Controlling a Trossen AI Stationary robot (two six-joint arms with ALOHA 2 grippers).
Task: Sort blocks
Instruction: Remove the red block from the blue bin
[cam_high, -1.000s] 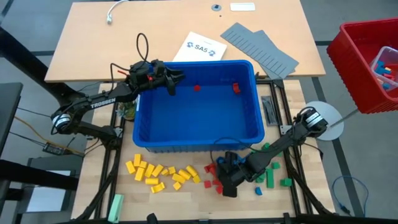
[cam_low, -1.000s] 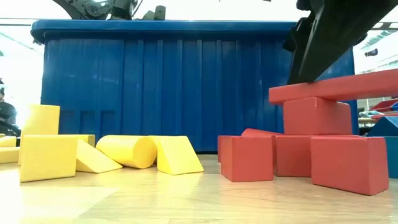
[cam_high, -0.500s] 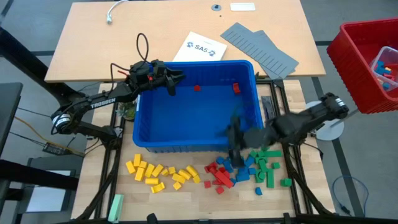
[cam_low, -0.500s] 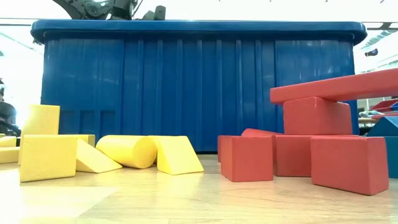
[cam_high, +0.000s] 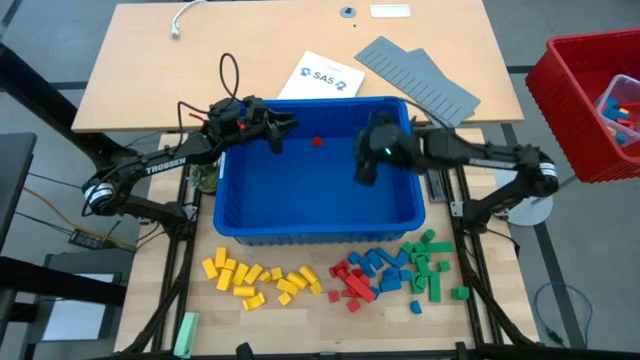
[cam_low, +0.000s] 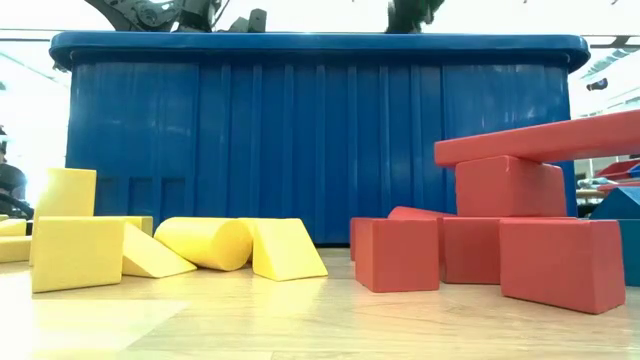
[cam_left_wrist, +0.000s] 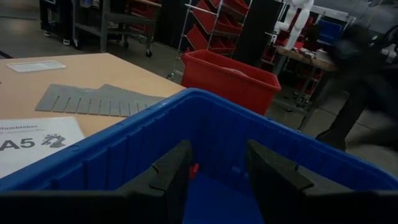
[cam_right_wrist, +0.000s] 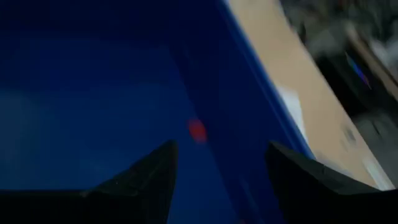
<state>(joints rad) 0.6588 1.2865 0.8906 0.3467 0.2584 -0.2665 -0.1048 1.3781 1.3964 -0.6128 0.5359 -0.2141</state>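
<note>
The blocks lie sorted by colour on the table in front of the blue bin (cam_high: 320, 238): yellow (cam_high: 262, 281), red (cam_high: 350, 284), blue (cam_high: 385, 264) and green (cam_high: 432, 272). One red block (cam_high: 318, 141) lies on the bin's floor near its far wall. My left gripper (cam_high: 280, 138) hovers open over the bin's far left corner, with that red block (cam_left_wrist: 194, 169) showing beyond its fingers. My right gripper (cam_high: 366, 168) hangs open and blurred above the bin's far right part, slanting down, with nothing between its fingers (cam_right_wrist: 149, 180).
Grey ridged panels (cam_high: 420, 75) and a printed sheet (cam_high: 320, 76) lie on the far table behind the bin. A red bin (cam_high: 590, 100) stands off the right side. A pale green bar (cam_high: 186, 333) lies at the near left. In the low view a long red plank (cam_low: 540, 140) rests on red blocks.
My right gripper has risen from the red pile near the table's front edge, swung over the bin's near wall toward the far edge, and turned as it went. It now hangs above the bin's far right part. The red pile stays where it was.
</note>
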